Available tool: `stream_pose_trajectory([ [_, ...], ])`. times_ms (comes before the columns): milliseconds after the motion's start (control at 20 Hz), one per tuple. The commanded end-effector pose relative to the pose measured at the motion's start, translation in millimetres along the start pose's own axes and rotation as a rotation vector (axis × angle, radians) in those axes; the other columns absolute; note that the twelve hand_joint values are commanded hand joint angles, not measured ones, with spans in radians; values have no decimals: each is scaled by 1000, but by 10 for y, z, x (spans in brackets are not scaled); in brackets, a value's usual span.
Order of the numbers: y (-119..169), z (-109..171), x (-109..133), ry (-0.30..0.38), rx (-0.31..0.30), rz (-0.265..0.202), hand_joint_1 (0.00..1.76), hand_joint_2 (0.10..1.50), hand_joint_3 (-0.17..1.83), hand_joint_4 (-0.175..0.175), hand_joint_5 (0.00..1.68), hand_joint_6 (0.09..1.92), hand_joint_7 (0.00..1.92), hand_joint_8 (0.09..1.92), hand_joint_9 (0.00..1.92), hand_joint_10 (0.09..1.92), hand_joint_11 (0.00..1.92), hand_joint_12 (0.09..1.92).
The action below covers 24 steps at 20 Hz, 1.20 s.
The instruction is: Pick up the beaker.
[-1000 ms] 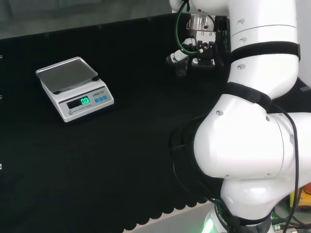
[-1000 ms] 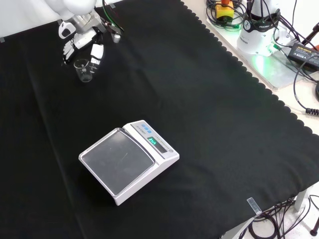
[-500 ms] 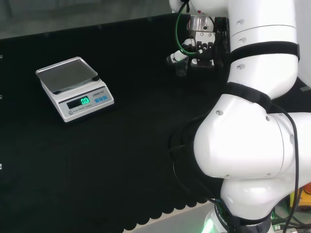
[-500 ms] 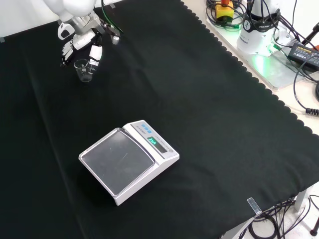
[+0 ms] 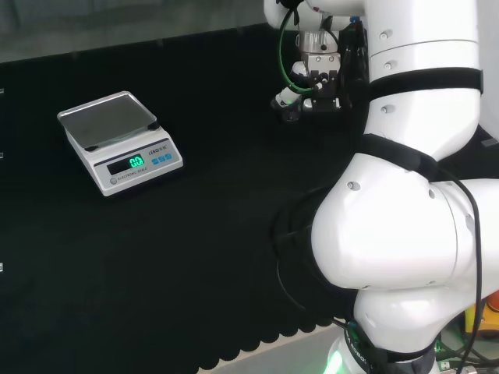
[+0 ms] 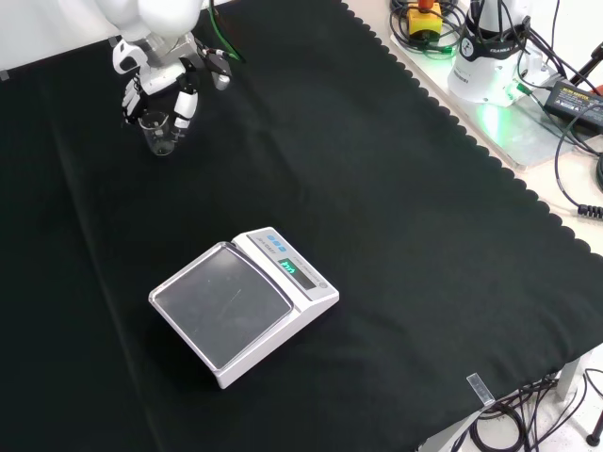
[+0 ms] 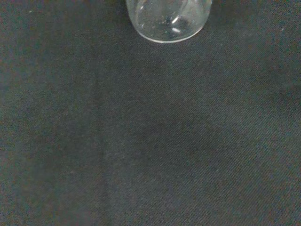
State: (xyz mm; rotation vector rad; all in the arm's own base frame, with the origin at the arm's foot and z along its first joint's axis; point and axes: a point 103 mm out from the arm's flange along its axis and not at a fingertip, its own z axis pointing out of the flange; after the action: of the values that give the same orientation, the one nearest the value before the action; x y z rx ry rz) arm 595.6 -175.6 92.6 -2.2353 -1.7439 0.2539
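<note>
- The beaker (image 6: 159, 134), small and of clear glass, stands upright toward the far left corner of the black cloth (image 6: 377, 188) in the front view, at about eleven o'clock from the scale.
- In the wrist view the beaker (image 7: 168, 21) shows close up as a rounded clear base against the weave of the cloth (image 7: 150, 141); whether that base rests on the cloth or hangs just above it cannot be told.
- In the head view the beaker (image 5: 291, 114) is a faint glint at the hand's lower edge, at about two o'clock from the scale.
- The hand (image 6: 162, 83) reaches down over the beaker, its fingers (image 6: 186, 102) curled down either side of the rim so that the glass sits pinched between them.
- In the head view the hand (image 5: 316, 86) sits just left of the arm's big white links (image 5: 413, 156).
- The scale (image 6: 242, 303), white with a grey square pan and a lit green display, lies well apart from the beaker, near the middle of the cloth in the front view.
- In the head view the scale (image 5: 119, 140) stands far to the left.
</note>
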Motion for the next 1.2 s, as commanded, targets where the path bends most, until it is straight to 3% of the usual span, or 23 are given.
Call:
stream_pose_trajectory([
  [50,-10,-57,-57,-66,-43,23,718,876,188,-88,550,240,612,847,765,711,519,1362],
  [250,-10,-77,-99,-86,-55,27,777,846,248,-82,537,541,705,822,925,623,621,1312],
  [400,-9,-85,-105,-92,-70,30,809,831,273,-78,567,627,751,818,987,606,660,1296],
  [750,10,-35,-81,-90,-103,32,864,788,349,-60,698,694,875,789,1146,546,748,1261],
  [1100,-81,-170,-31,-65,-244,25,925,736,458,-22,1028,595,1194,632,1400,425,858,1208],
  [1200,-123,-226,-19,-59,-278,17,1033,815,352,107,1163,613,1336,558,1491,395,895,1196],
])
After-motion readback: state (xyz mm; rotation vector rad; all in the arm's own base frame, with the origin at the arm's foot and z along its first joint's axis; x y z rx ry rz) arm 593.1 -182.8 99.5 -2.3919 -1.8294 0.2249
